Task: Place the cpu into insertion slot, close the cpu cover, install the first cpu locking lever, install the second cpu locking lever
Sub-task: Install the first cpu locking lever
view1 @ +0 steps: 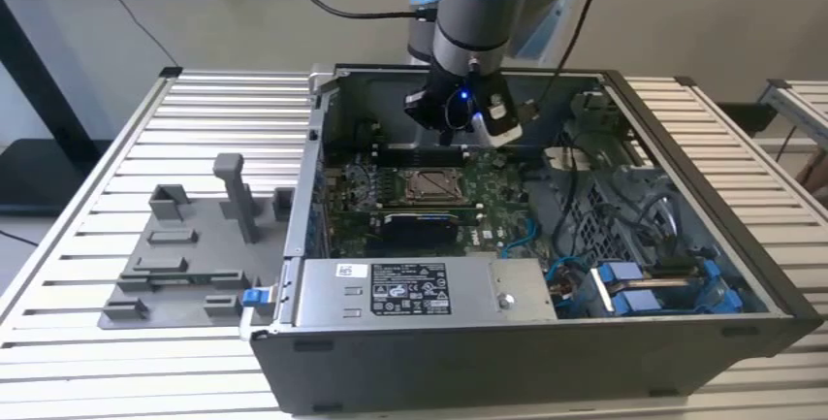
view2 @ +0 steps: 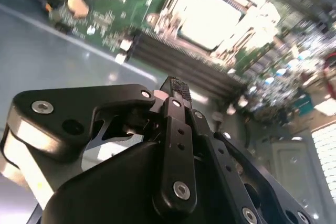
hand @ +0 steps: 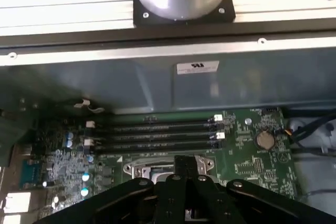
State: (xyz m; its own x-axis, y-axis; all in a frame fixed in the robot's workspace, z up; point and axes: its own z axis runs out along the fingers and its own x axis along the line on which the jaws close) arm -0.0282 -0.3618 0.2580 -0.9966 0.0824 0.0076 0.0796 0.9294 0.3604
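the gripper (view2: 176, 90) is closed, empty, above the slot (view1: 429, 185). the cpu (view2: 212, 20) sits there; its cover is likely thin, stiff, best pushed at an edge.

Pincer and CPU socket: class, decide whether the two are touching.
Apart. In the exterior view the pincer hangs above the motherboard, behind the CPU socket, with black memory slots visible between them. The second wrist view shows the socket well beyond the fingertips.

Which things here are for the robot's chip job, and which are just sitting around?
For the job:
- gripper, hanging above the green board
- insertion slot

Just lying about:
- grey plastic stand on the table
- power supply box
- blue cables
- round battery
- memory slots
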